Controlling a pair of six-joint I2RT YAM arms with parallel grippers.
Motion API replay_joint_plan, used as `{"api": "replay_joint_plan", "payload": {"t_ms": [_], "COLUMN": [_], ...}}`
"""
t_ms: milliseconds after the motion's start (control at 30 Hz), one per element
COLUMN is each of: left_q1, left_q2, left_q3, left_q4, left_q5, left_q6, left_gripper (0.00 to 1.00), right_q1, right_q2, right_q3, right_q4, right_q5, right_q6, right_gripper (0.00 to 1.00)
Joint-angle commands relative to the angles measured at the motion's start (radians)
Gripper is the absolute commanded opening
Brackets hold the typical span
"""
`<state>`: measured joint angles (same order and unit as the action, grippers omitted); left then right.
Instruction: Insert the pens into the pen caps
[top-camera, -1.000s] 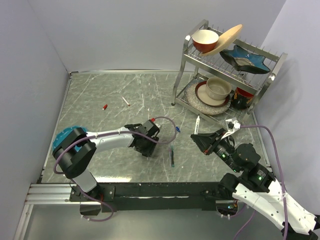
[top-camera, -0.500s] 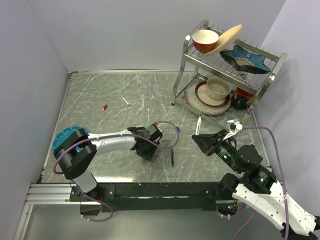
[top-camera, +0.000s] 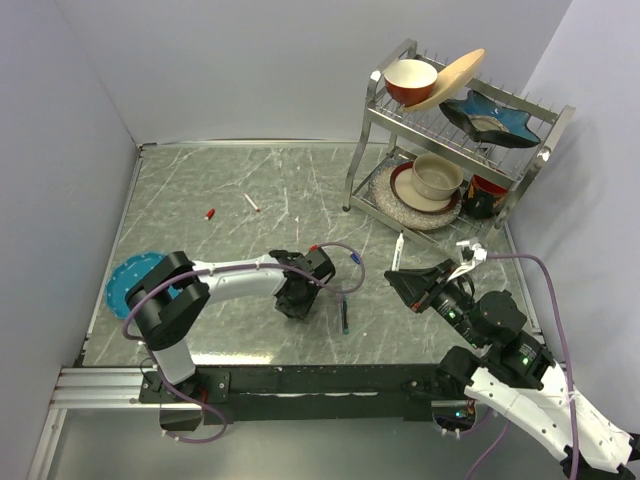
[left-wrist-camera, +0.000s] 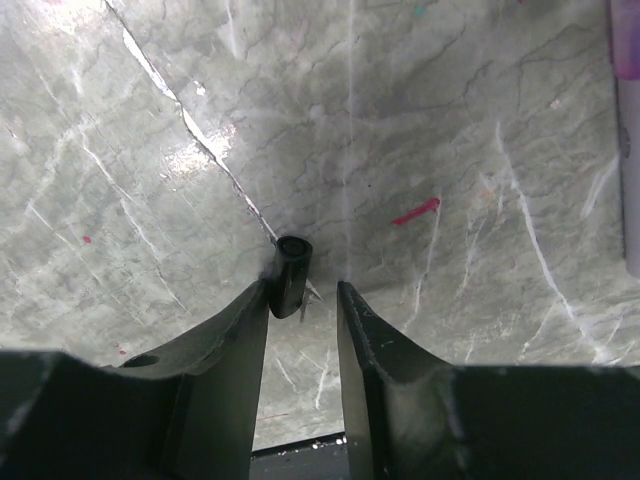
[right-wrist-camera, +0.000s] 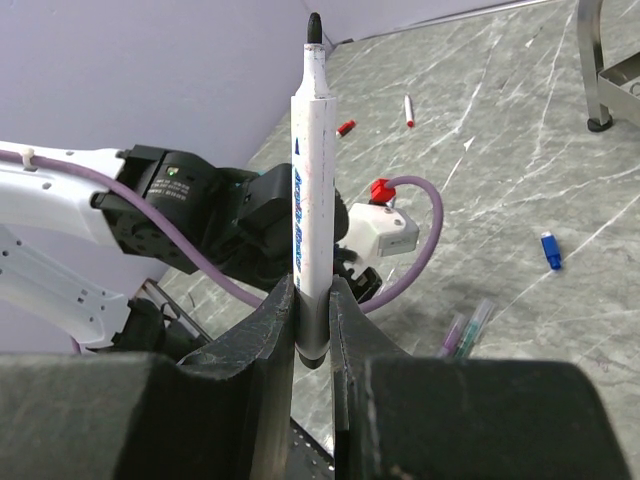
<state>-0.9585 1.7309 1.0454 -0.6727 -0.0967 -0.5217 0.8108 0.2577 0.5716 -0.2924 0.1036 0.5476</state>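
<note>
Grey marbled surface is spread under everything. Across it the left arm has been swung a little toward the near edge within the last second, and the left pincer has been kept close to the surface. Its jaws are kept narrowly parted, with nothing gripped. The right pincer has hardly been shifted. It is clamped on a white pen, which is held upright above the right side, black tip uppermost.

A teal pen is left lying just right of the left pincer, and a red-tipped pen well away at the far left.

The black cap is now found at the left fingertips, within the gap and touching one finger. A blue cap lies between the arms, and a red cap near the red-tipped pen.

The approach is judged complete. Closing on the black cap is what remains before the held pen can be brought to it.
</note>
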Motion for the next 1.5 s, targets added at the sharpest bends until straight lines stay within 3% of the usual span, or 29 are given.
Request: {"api": "replay_joint_plan", "payload": {"t_ms": [0, 367, 600, 1000, 1233, 1367, 1467], "left_q1": [0.0, -0.006, -0.014, -0.019, -0.02, -0.019, -0.019], "left_q2": [0.111, 0.196, 0.228, 0.275, 0.279, 0.263, 0.216], "left_q3": [-0.013, 0.008, 0.031, 0.085, 0.047, 0.035, 0.019], "left_q4": [0.038, 0.058, 0.038, 0.047, 0.055, 0.047, 0.056], "left_q5": [-0.064, -0.069, -0.109, -0.089, -0.064, -0.073, -0.09], "left_q6": [-0.032, -0.043, -0.037, -0.006, -0.024, -0.046, -0.075], "left_gripper": [0.37, 0.3, 0.35, 0.34, 0.18, 0.01, 0.01], "right_q1": [-0.002, -0.002, -0.002, -0.002, -0.002, -0.002, -0.002], "right_q2": [-0.02, -0.067, -0.052, -0.041, -0.063, -0.067, -0.069], "right_q3": [0.05, 0.016, 0.019, 0.014, 0.008, 0.011, 0.004], "right_q4": [0.002, -0.01, -0.01, 0.006, -0.008, -0.014, -0.011], "right_q5": [-0.002, -0.001, -0.005, -0.013, 0.001, -0.001, -0.013], "right_q6": [0.003, 0.02, 0.006, 0.002, 0.003, 0.005, 0.006], "right_gripper": [0.0, 0.0, 0.0, 0.0, 0.0, 0.0, 0.0]}}
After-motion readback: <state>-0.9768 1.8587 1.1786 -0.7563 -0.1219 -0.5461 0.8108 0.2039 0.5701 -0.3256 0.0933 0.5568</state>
